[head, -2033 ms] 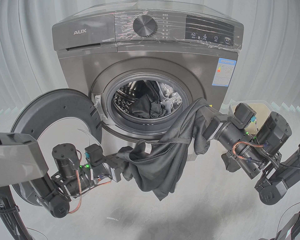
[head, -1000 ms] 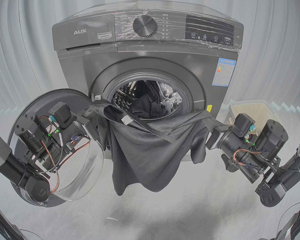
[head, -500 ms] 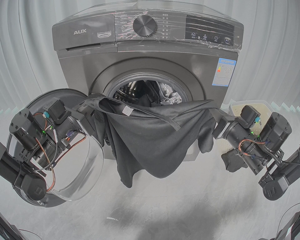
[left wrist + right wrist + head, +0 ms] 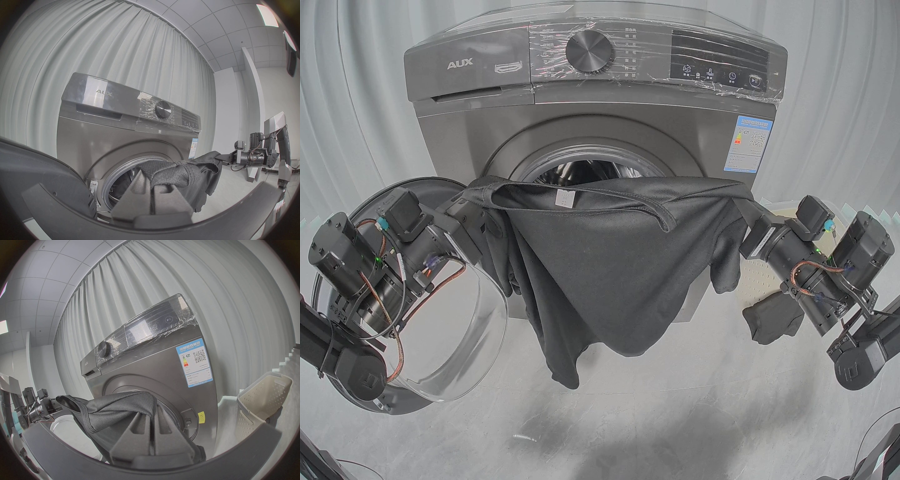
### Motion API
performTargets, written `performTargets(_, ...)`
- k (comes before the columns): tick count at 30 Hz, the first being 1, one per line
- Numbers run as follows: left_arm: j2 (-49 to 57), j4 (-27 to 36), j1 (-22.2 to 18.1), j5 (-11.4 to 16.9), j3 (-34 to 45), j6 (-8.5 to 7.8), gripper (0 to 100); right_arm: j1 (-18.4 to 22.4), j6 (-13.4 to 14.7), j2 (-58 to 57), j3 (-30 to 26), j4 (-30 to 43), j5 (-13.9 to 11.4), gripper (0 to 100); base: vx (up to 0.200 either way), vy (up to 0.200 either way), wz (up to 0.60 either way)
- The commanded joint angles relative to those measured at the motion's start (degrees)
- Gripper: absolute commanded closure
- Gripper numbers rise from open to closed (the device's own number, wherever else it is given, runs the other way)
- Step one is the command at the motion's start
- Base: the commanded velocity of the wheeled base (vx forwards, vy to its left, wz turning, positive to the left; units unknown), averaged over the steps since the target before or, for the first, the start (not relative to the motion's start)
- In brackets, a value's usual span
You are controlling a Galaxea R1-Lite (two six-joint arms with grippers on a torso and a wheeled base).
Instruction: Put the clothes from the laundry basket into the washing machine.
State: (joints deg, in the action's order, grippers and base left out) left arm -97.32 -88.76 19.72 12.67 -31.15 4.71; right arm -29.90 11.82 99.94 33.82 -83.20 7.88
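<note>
A dark grey T-shirt hangs stretched wide in front of the washing machine, covering most of the drum opening. My left gripper is shut on one end of the T-shirt, beside the open door. My right gripper is shut on the other end of the T-shirt, in front of the laundry basket. The collar with its white tag runs along the top edge. The white perforated laundry basket stands to the right of the machine.
The round door is swung open to the left, with my left arm in front of it. Another dark cloth hangs below my right arm near the basket. Pale curtains hang behind the machine. The grey floor in front is bare.
My left gripper rose from just below the drum opening to the door's height. Both grippers then spread apart, pulling the T-shirt taut until it hides most of the drum opening.
</note>
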Motion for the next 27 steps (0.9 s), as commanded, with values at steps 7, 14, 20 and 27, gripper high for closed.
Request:
performTargets(7, 0.0, 0.0, -1.0, 0.0, 0.3, 0.13, 100, 0.9, 0.0, -0.3, 0.3, 0.1, 0.0, 100, 0.000, 0.000, 0.00)
performTargets(14, -0.2, 0.0, -1.6, 0.1, 0.3, 0.13, 100, 1.6, 0.0, -0.3, 0.5, 0.1, 0.0, 100, 0.000, 0.000, 0.00)
performTargets(20, -0.2, 0.0, -1.6, 0.1, 0.4, 0.04, 100, 1.7, 0.0, -0.2, 0.5, 0.1, -0.1, 100, 0.000, 0.000, 0.00)
performTargets(27, -0.2, 0.0, -1.4, 0.1, 0.6, 0.04, 100, 1.6, 0.0, -0.2, 0.5, 0.1, -0.1, 100, 0.000, 0.000, 0.00)
